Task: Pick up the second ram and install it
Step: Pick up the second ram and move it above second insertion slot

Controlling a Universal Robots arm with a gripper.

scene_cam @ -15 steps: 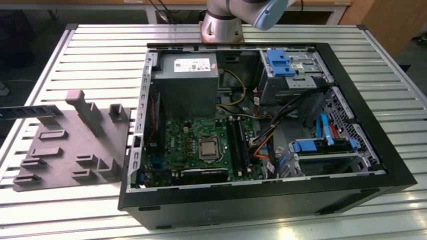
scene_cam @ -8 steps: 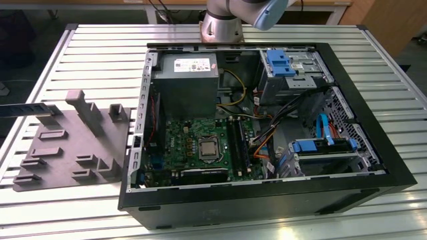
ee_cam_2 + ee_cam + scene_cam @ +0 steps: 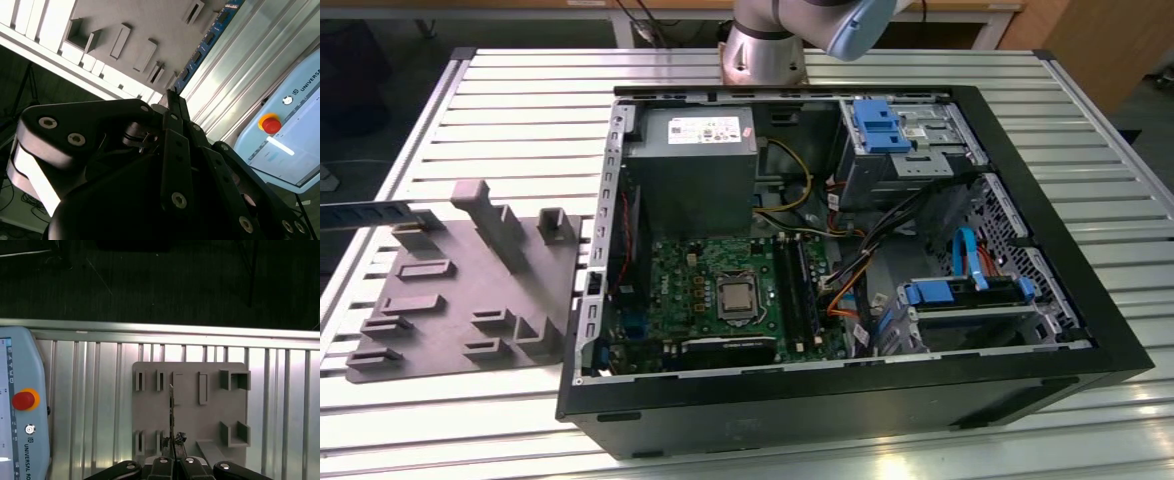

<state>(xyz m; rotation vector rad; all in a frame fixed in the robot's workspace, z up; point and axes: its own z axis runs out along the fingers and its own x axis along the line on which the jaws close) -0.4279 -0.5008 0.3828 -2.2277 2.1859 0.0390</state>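
Observation:
The second ram (image 3: 367, 215) is a dark, slim stick at the exterior view's far left, held level in the air beside the grey fixture plate (image 3: 454, 290). In the first wrist view I see the ram (image 3: 171, 412) edge-on above the plate (image 3: 190, 410), running up from my gripper (image 3: 173, 454), which is shut on it. In the second wrist view the ram (image 3: 207, 42) sticks out past the closed fingertips of the gripper (image 3: 171, 102) as a blue-green strip with black chips. The motherboard's long black slots (image 3: 795, 285) lie inside the open computer case (image 3: 854, 400).
The case holds a power supply (image 3: 687, 160), blue drive brackets (image 3: 881, 125) and loose cables (image 3: 847, 270). A teach pendant with a red stop button (image 3: 22, 400) lies on the ribbed metal table (image 3: 90, 390) beside the plate. The table's edge (image 3: 150, 326) is just beyond the plate.

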